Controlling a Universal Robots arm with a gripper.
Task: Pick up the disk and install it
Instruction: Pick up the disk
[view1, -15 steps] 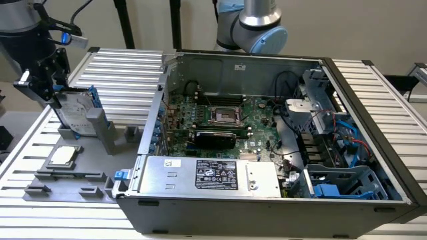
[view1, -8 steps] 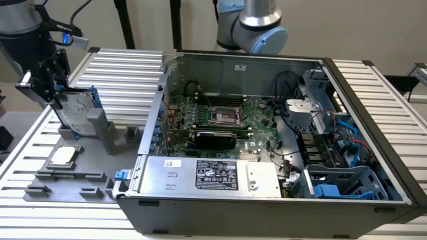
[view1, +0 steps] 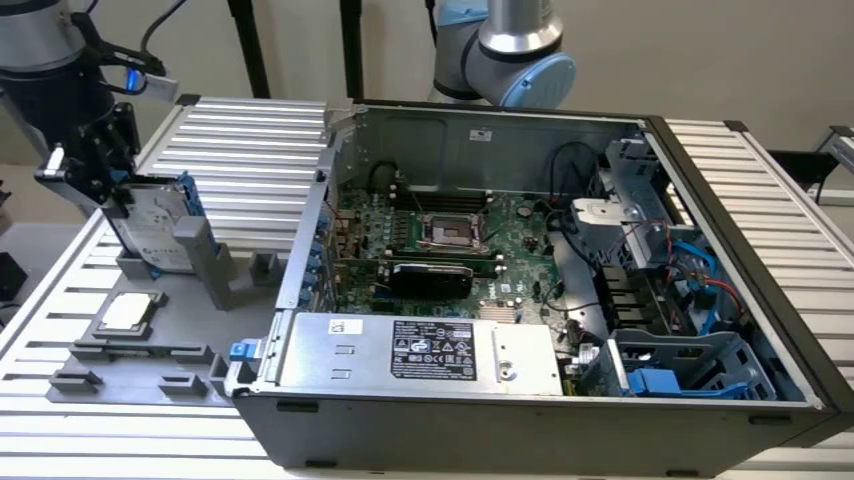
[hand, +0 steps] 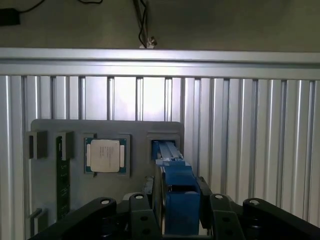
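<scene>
Jaws of the gripper (hand: 177, 200) clamped on the disk (view1: 150, 228) by its blue carrier edges. Disk upright, lower end at the grey holder (view1: 214, 270) on the surface (view1: 254, 140), beside the open computer case (view1: 521, 425). Grasp made; install not yet done

The lower edge of the disk (view1: 150, 225) is hidden in the grey stand (view1: 203, 262), the gripper (hand: 179, 207) is cut off by the wrist view's edge, and print on the black label (view1: 435, 352) is too small to read.
</scene>
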